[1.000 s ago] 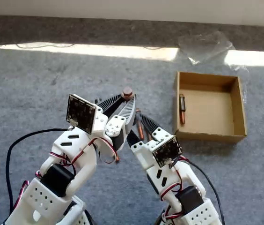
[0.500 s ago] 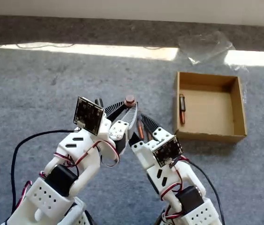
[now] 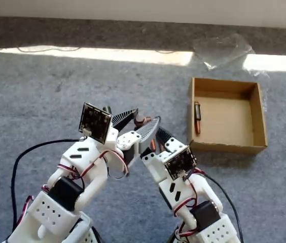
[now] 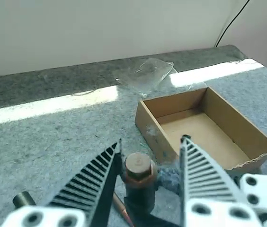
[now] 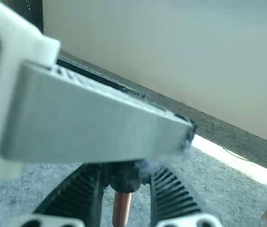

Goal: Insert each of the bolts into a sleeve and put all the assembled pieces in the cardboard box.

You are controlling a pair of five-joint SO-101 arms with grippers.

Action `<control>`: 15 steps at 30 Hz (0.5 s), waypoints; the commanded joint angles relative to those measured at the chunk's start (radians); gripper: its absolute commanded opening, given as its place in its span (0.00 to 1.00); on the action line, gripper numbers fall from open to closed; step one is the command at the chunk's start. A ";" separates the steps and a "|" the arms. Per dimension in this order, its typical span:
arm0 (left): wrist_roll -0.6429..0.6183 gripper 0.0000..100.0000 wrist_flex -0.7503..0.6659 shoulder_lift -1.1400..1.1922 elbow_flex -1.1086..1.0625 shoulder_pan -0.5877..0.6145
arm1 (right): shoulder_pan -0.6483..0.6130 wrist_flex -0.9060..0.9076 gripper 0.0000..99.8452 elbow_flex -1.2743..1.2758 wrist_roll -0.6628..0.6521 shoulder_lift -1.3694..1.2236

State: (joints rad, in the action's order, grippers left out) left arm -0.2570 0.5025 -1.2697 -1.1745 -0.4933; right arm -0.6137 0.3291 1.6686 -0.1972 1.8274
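i'm opening the left gripper (image 4: 151,142) around the bolt (image 4: 138,166), leaving it seated in the sleeve (image 4: 140,191) that the right gripper (image 5: 125,178) is clamping upright, near the cardboard box (image 3: 227,147).

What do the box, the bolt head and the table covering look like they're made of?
Box: brown cardboard, matte, with raw cut edges along the rim.
Bolt head: probably metal, a dull coppery brown, with a hex-shaped collar under a round top.
Table covering: grey felt or low carpet, judging by its fuzzy, matte surface.
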 commanded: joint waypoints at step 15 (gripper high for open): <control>0.020 0.25 -0.028 -0.147 0.015 0.085 | 0.013 0.005 0.00 0.145 -0.012 0.012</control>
State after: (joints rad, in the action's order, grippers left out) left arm -0.2555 0.4933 -1.3034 -1.1745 -0.4350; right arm -0.6137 0.3291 1.6686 -0.1972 1.8274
